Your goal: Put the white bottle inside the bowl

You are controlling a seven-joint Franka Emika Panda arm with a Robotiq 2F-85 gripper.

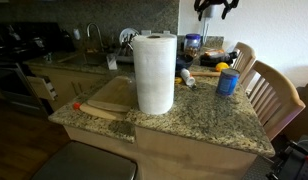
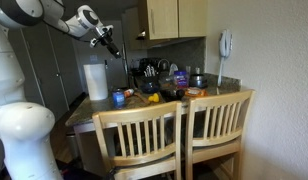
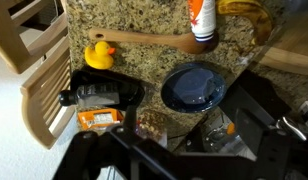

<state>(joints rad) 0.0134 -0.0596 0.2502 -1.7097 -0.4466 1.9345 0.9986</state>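
Note:
In the wrist view the white bottle point(image 3: 202, 18), with an orange label and a dark cap, lies on the granite counter at the top edge. A dark blue bowl point(image 3: 192, 87) sits empty just below it. In an exterior view the bottle point(image 1: 186, 78) shows as a small whitish thing lying right of the paper towel roll. My gripper point(image 1: 214, 8) hangs high above the counter's far side and also shows in the other exterior view point(image 2: 112, 44). In the wrist view its dark fingers point(image 3: 189, 142) frame the bottom of the picture, spread apart and empty.
A big paper towel roll point(image 1: 154, 72) stands mid-counter. A blue container is near the wooden chairs point(image 1: 274, 95). A yellow rubber duck point(image 3: 99, 55), a wooden spoon point(image 3: 144, 41) and dark packets point(image 3: 99, 97) lie near the bowl.

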